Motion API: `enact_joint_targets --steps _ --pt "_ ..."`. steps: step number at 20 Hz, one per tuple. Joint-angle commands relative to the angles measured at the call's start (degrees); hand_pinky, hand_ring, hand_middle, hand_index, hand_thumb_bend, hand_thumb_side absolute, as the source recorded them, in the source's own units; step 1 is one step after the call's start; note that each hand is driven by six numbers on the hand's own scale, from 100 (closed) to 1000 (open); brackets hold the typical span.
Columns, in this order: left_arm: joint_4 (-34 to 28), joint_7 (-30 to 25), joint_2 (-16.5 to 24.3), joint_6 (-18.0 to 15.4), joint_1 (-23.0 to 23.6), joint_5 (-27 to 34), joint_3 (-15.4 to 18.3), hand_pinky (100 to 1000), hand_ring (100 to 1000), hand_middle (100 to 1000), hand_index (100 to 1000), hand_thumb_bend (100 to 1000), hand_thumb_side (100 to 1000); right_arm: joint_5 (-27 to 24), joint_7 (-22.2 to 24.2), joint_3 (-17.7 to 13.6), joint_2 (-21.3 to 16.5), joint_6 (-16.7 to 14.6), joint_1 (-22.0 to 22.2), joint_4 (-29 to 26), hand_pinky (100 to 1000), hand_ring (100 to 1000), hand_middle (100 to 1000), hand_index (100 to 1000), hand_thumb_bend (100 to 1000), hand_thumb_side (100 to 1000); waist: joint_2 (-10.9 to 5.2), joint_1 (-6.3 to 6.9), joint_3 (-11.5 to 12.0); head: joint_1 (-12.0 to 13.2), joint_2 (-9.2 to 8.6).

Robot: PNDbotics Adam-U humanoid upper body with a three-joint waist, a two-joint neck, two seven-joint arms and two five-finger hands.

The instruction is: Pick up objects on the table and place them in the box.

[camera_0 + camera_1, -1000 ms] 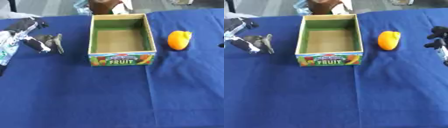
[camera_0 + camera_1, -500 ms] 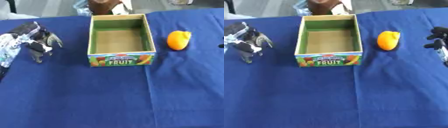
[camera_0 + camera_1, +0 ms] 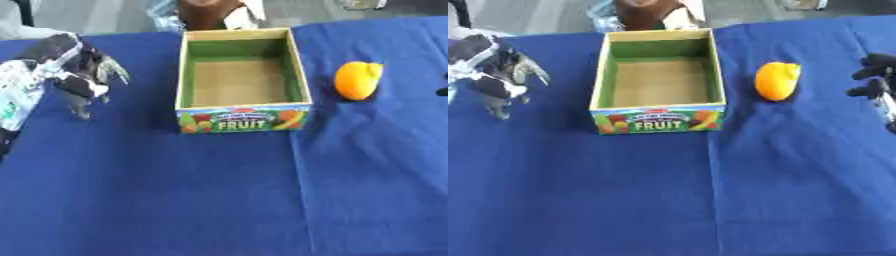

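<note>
An open cardboard box (image 3: 242, 120) with a green inside and a "FRUIT" label stands at the middle of the blue table; nothing lies in it. An orange round fruit (image 3: 357, 80) rests on the cloth to the right of the box. My left hand (image 3: 74, 75), black and silver, hangs left of the box with its fingers closing and pointing right toward the box, one fingertip close to the cloth; it holds nothing. My right hand (image 3: 875, 80) shows only partly at the right edge, to the right of the fruit and apart from it.
The blue tablecloth (image 3: 219, 200) covers the whole near area. Beyond the table's far edge, behind the box, stand a brown thing (image 3: 208, 12) and something pale beside it.
My left hand is closing: its fingers still point right toward the box. The right hand, the fruit and the box have stayed put.
</note>
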Motion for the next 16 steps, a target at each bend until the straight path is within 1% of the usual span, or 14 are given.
enact_joint_targets --steps 1,5,8,11,13,16 --pt "-5.03 0.16 3.39 0.36 -2.39 1.73 1.13 540 237 194 530 341 274 -0.24 0.1 -0.21 -1.36 -0.02 -0.69 -1.24 699 1000 654 874 100 360 -1.52 0.01 0.14 -0.13 -0.39" --pt "-9.61 0.03 2.6 -0.08 -5.25 4.26 -0.49 541 237 195 531 345 267 -0.23 0.42 0.12 -1.2 -0.04 -0.51 -1.18 699 1000 654 874 100 358 -1.88 -0.06 0.13 -0.05 -0.51" --pt "-11.07 -0.92 0.91 -0.48 -7.71 5.01 -2.45 543 242 199 536 349 266 -0.15 0.92 0.66 -0.94 -0.18 -0.48 -1.17 699 1000 654 873 100 349 -2.05 -0.22 -0.19 0.33 -0.46" --pt "-11.04 -2.08 -1.68 -1.18 -10.64 4.8 -4.63 544 246 201 537 355 265 0.02 1.64 1.35 -0.6 -0.49 -0.48 -1.15 699 1000 653 873 100 345 -2.07 -0.32 -0.53 0.8 -0.4" --pt "-10.76 -3.0 -3.4 -1.93 -12.28 4.22 -6.2 550 264 214 547 372 275 0.13 2.22 1.92 -0.29 -0.69 -0.6 -1.26 699 1000 652 872 100 339 -2.05 -0.26 -0.9 1.22 -0.38" --pt "-9.6 -4.34 -5.68 -2.93 -13.75 3.1 -7.92 555 277 224 556 371 276 0.36 3.17 2.81 0.25 -0.87 -0.73 -1.3 699 1000 652 871 100 337 -2.08 -0.16 -1.38 1.63 -0.44"
